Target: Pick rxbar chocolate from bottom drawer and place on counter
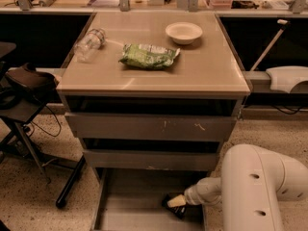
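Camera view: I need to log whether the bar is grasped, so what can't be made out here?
The hand, low in the bottom drawer, camera view: its grip, too small and dark.
The rxbar chocolate: just a dark shape at the hand, lettering too small.
The bottom drawer's front: cut off by the lower edge.
The upper drawers: insides shadowed under the counter.
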Robot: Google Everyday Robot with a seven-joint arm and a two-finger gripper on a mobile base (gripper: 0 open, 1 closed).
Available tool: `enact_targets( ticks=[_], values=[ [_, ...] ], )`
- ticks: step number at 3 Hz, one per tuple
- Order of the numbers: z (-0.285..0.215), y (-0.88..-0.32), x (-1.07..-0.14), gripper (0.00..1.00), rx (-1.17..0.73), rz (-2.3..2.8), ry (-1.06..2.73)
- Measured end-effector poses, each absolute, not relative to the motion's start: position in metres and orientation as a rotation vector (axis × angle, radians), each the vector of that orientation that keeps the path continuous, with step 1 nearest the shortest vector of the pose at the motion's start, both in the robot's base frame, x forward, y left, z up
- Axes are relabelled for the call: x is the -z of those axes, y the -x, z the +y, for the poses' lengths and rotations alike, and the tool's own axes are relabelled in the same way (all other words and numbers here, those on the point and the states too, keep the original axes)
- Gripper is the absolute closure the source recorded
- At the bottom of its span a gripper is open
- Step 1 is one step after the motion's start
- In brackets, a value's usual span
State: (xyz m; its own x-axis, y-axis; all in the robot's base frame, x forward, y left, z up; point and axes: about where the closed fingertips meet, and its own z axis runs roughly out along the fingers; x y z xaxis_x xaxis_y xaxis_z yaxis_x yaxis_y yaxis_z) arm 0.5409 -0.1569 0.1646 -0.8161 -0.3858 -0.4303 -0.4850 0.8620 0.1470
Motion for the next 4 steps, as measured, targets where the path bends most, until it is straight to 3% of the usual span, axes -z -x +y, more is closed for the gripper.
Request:
enact_targets(
  ticks=[2, 3, 4],
  values=[
    [-0.149, -0.534, -0.160, 0.00, -0.390, 2.632, 0.694],
    [-0.134, -0.523, -0.142, 0.00, -0.483, 2.586, 0.732],
    [-0.088, -0.485, -0.104, 0.00, -0.664, 2.484, 0.902]
  ],
)
